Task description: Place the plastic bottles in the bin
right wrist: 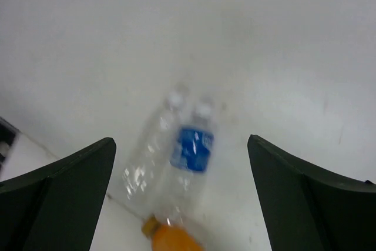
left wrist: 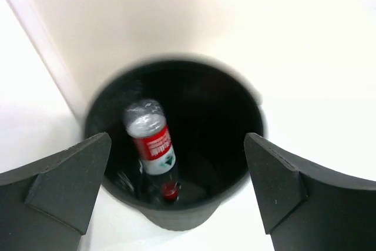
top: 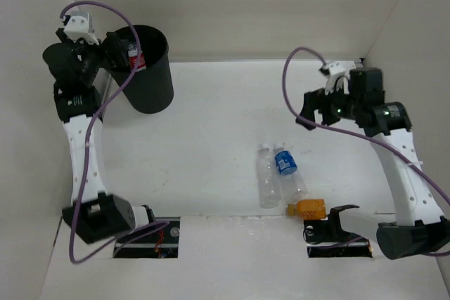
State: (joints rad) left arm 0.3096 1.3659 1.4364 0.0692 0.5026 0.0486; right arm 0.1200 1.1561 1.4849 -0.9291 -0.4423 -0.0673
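Observation:
The black bin stands at the back left. My left gripper hangs over its mouth, open and holding nothing. In the left wrist view the gripper frames the bin, and the red-labelled bottle is dropping into it, red cap down; its label also shows from above. A plain clear bottle, a blue-labelled bottle and a stubby orange bottle lie together near the front right. My right gripper hovers open above and behind them. Blurred in the right wrist view, the clear, blue-labelled and orange bottles lie between that gripper's fingers.
White walls close in the table at the back and on both sides. The bin sits close to the back-left corner. The two arm bases stand at the near edge, with the orange bottle just beside the right base mount.

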